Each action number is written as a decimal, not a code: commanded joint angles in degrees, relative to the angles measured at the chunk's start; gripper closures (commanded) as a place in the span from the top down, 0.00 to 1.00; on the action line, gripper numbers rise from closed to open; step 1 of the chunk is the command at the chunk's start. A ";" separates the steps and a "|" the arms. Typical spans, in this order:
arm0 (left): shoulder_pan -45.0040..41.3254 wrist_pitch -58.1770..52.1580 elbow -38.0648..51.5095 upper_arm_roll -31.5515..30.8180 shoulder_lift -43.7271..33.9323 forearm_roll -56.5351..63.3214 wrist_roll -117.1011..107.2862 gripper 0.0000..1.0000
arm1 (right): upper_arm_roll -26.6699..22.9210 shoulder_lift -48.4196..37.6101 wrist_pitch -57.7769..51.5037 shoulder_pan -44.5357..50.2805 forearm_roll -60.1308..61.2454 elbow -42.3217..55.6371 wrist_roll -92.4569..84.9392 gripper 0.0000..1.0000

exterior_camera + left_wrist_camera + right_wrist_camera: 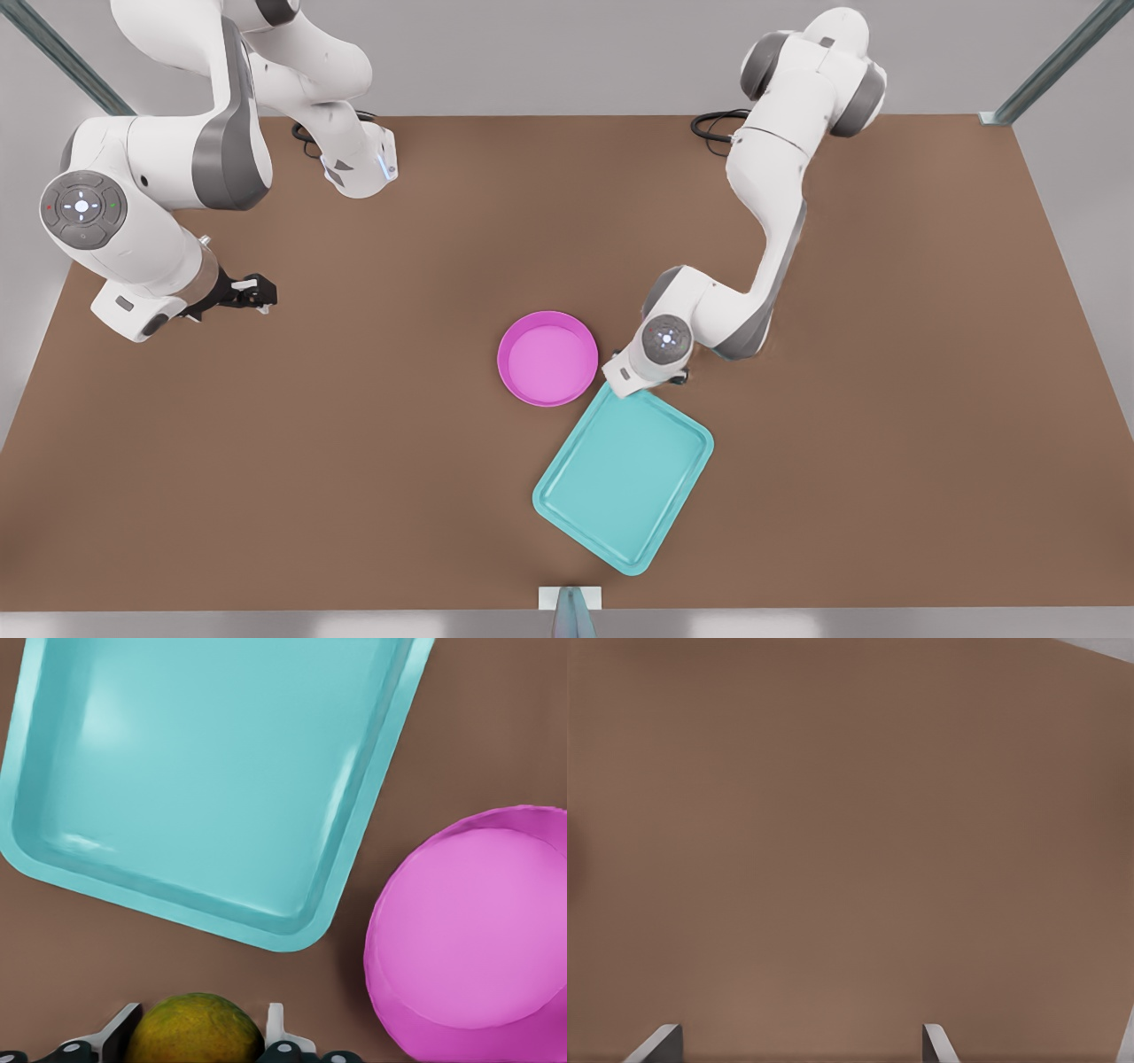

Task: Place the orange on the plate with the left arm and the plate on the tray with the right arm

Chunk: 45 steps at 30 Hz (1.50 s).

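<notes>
The orange (195,1032) sits between the fingers of my left gripper (199,1020), which is shut on it. This is the arm on the front view's right; its wrist (653,353) hovers between the plate and the tray's far corner and hides the orange there. The pink plate (547,358) (478,939) lies empty on the table. Just beside it lies the teal tray (625,478) (204,771), also empty and set at an angle. Far off at the front view's left, my right gripper (252,291) (799,1032) is open over bare table.
The brown table (354,443) stretches wide around plate and tray. Both arm bases stand at its far edge, with cables (713,124) beside them. A small white bracket (570,598) sits at the near edge.
</notes>
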 commanded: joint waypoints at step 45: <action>27.06 -41.91 9.85 3.32 -29.14 -3.35 12.50 1.00 | 0.17 25.60 46.21 23.64 29.64 -20.28 17.11 1.00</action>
